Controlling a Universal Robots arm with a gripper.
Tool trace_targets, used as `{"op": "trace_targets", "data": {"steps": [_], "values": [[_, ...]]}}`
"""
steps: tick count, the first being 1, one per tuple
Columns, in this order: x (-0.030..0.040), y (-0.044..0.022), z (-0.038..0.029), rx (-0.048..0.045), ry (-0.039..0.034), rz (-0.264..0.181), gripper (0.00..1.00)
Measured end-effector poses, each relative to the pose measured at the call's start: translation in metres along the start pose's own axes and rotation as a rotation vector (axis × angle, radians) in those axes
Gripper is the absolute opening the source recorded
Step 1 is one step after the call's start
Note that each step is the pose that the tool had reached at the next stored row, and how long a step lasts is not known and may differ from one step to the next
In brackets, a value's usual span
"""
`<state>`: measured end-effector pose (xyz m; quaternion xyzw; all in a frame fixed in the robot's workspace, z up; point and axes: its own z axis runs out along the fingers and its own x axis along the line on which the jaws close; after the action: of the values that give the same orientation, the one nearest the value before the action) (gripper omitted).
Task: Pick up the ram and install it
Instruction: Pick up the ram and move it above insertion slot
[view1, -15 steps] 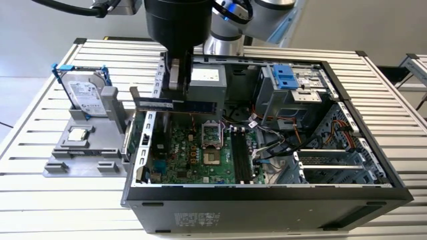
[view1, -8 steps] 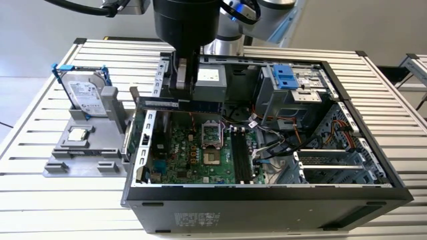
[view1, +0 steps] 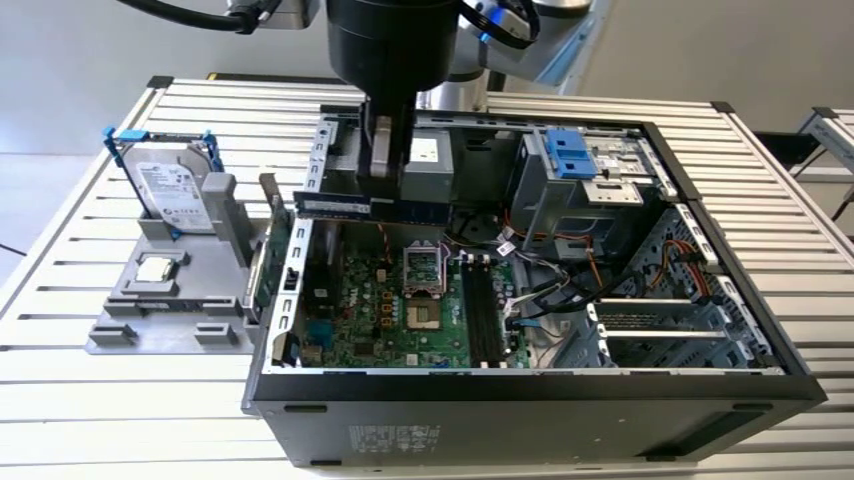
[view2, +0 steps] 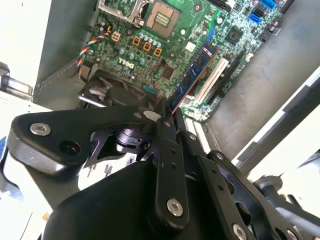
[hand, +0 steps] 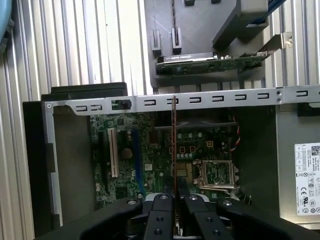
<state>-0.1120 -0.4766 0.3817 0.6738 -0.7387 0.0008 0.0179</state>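
In the exterior view, my gripper (view1: 383, 188) has its fingers clamped on the ram (view1: 344, 205), held level over the open computer case (view1: 534, 395). In the second wrist view, the stick juts out above the motherboard (view2: 140, 45). In the first wrist view, it shows edge-on, clear of the board. I judge the pick-up done, but the ram is not yet seated.

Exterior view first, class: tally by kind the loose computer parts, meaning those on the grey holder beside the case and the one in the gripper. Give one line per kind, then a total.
hard drive, in its blue frame: 1
processor chip: 1
expansion card, standing on edge: 1
ram, one held in the gripper over the open case, one in the grey holder: 2
Total: 5
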Motion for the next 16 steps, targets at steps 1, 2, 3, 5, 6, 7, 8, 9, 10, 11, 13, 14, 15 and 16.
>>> {"op": "trace_targets", "data": {"steps": [1, 2, 3, 5, 6, 7, 8, 9, 10, 11, 13, 14, 15, 16], "values": [[-0.0003, -0.0013, 0.0, 0.0, 0.0, 0.001, 0.0], [-0.0006, -0.0028, -0.0001, 0.0, 0.0, 0.001, 0.0], [-0.0009, -0.0041, -0.0001, 0.0, -0.0001, 0.002, 0.0], [-0.0014, -0.0073, -0.0002, -0.0001, -0.0001, 0.003, 0.0], [-0.0016, -0.009, -0.0002, -0.0001, -0.0001, 0.004, 0.0], [-0.0019, -0.0106, -0.0003, -0.0001, -0.0001, 0.005, 0.0], [-0.0021, -0.0123, -0.0003, -0.0001, -0.0001, 0.006, 0.0], [-0.0024, -0.0139, -0.0004, -0.0002, -0.0001, 0.007, 0.0], [-0.0027, -0.0154, -0.0005, -0.0002, -0.0001, 0.008, 0.0], [-0.0029, -0.0169, -0.0005, -0.0002, -0.0001, 0.009, 0.0], [-0.0035, -0.02, -0.0006, -0.0003, -0.0002, 0.01, 0.0], [-0.0037, -0.0214, -0.0006, -0.0003, -0.0002, 0.011, 0.0], [-0.004, -0.0231, -0.0006, -0.0003, -0.0002, 0.011, 0.0], [-0.0042, -0.0244, -0.0007, -0.0003, -0.0003, 0.012, 0.0]]}}
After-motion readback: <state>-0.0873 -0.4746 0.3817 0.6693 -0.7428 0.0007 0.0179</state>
